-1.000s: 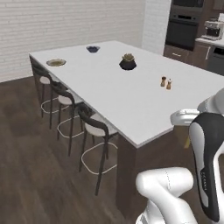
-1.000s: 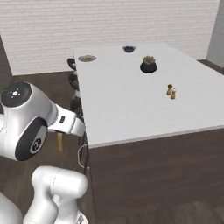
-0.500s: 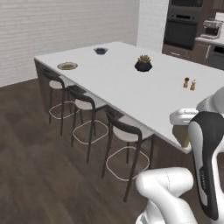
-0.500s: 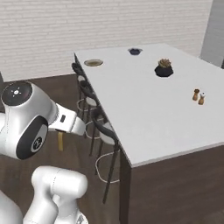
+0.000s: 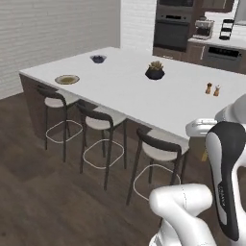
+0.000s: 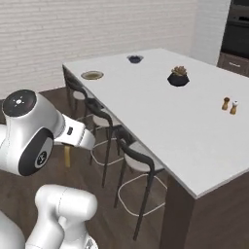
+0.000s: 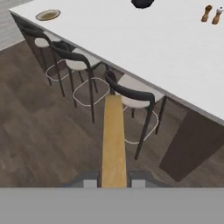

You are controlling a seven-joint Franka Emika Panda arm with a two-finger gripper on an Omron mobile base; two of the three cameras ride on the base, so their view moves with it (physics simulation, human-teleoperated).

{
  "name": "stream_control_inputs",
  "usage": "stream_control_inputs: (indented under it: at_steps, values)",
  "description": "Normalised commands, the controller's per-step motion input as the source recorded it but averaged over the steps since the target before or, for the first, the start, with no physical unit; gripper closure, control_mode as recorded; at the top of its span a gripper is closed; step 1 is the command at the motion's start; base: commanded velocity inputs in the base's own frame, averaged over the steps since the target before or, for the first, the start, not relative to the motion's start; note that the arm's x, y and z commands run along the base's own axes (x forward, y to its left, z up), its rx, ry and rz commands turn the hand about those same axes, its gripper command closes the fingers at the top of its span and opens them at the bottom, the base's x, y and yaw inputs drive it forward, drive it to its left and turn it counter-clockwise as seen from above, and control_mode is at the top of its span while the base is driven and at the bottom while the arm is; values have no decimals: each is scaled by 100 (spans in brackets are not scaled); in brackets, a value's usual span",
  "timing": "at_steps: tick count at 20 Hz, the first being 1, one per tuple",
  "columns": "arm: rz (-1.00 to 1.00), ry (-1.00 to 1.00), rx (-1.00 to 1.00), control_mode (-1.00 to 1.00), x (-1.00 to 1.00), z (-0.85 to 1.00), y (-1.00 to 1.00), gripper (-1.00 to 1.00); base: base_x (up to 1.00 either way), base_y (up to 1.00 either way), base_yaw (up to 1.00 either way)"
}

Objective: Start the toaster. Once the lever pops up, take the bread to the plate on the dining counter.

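Note:
The bread [image 7: 113,140] is a tan slice seen edge-on, standing up between my gripper's [image 7: 113,181] two fingers, which are shut on it. It also shows as a tan piece below my forearm, the bread [image 6: 67,155]. It hangs over the dark wood floor beside the stools. The plate [image 5: 67,79], beige-olive and round, lies near the far left corner of the dining counter [image 5: 125,91]; it is also the plate [image 6: 92,75] and the plate [image 7: 47,15]. The toaster is out of view.
Three stools [image 5: 161,151] line the counter's near side. On the white top stand a small bowl of berries [image 5: 98,58], a dark potted plant [image 5: 154,71] and two shakers [image 5: 213,89]. Ovens [image 5: 173,29] take up part of the back wall. Open floor lies to the left.
The whole scene has shifted: the base has moved around the counter, so the stools and counter side now face me more fully. The bread stays gripped.

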Motion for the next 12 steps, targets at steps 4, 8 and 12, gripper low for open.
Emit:
stream_control_inputs:
  at_steps: [4, 8, 12]
  values:
    - [0, 0, 0, 100, 0, 0, 0, 100, 32, 100, -41]
    - [0, 0, 0, 100, 0, 0, 0, 100, 47, 100, -37]
    - [0, 0, 0, 100, 0, 0, 0, 100, 49, 100, -35]
